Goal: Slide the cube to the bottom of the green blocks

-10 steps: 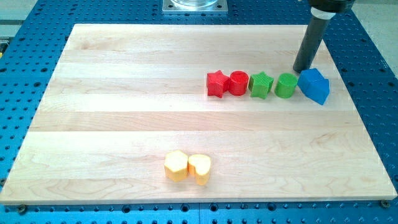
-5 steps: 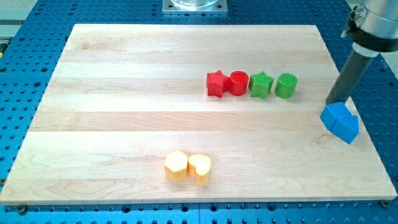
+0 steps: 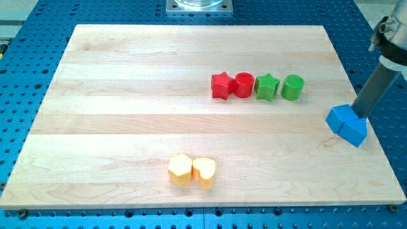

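Camera view: my tip [image 3: 357, 116], a bare rod with nothing to pinch, touches the blue cube [image 3: 347, 124] just to its lower left; 2 green blocks [image 3: 280, 87] sit well up-left on the bench [image 3: 127, 95].

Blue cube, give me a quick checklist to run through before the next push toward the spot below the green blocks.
1. Tip position: my tip sits at the upper right edge of the blue cube. Ok for pushing toward the view's left.
2. Cube on board: it lies near the right edge of the wooden board, fully on it. Ok.
3. Target spot below the green star and green cylinder: bare wood. Ok.
4. Path from cube to target: no blocks between. Ok.
5. Red star and red cylinder: left of the greens, off the path. Ok.
6. Tip touching the cube: cannot tell.
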`<action>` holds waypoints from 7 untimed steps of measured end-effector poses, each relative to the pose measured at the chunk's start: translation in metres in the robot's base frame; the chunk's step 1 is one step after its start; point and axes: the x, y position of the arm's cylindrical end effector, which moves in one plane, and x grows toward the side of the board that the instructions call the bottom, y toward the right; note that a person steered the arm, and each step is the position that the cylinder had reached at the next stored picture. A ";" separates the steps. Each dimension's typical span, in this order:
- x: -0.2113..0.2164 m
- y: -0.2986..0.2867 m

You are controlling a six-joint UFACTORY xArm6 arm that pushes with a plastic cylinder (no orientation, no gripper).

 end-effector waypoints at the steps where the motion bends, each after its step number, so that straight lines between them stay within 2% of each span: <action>1: 0.000 -0.035; 4: 0.011 -0.122; 7: 0.046 -0.148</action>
